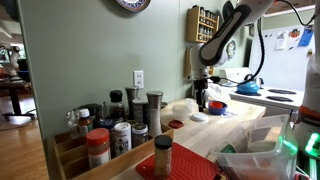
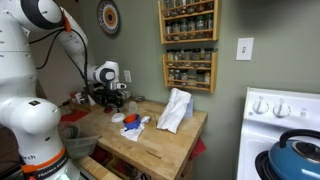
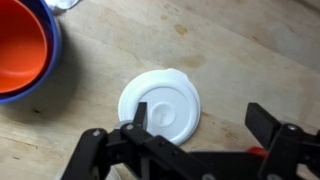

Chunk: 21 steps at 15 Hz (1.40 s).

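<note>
We see the gripper (image 3: pixel 200 114) with its jaws spread wide and nothing between them. A flat white plastic lid (image 3: pixel 160 100) lies on the wooden counter (image 3: pixel 240 50) beneath them. It sits off-centre, partly under one finger and well short of the other.

We judge the work in hand to be a reach for this lid. To do it well, we would first shift sideways until the lid sits midway between the fingers. The lid is thin and lies flat, so the fingertips must come down almost to the wood and close on its rim. A high grip would slide over it. Beyond the finger nearest the lid stands an orange bowl (image 3: pixel 20 50) nested in a blue bowl (image 3: pixel 55 45), which we should keep clear of.

The wrist view shows this offset, but not how high the fingers hang. In an exterior view the gripper (image 1: pixel 200 97) hangs just above the counter, with spice jars (image 1: pixel 120 122) well apart from it. In an exterior view a white cloth (image 2: pixel 175 110) lies near the gripper (image 2: pixel 110 97).
</note>
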### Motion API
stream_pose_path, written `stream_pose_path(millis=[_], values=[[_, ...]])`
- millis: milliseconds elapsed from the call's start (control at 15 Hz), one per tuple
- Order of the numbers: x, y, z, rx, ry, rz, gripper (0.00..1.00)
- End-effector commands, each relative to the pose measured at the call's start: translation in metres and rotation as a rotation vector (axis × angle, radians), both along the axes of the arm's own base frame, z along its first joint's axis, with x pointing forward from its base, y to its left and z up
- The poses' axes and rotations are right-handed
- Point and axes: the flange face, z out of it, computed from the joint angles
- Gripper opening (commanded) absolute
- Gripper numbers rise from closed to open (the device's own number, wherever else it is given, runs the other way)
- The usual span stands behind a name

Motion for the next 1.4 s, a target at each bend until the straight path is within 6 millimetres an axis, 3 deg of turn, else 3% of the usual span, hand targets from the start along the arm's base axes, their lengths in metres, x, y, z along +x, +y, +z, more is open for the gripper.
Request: stream_pose_path(millis=[0,733,1333], values=[[-0.002,-0.006,-0.017,-0.008,-0.040,-0.040,1.00],[0.002,-0.021,-0.048,-0.063,-0.134,-0.087,1.00],[0.003,-0.025,-0.036,0.024,-0.123,-0.137,1.00]])
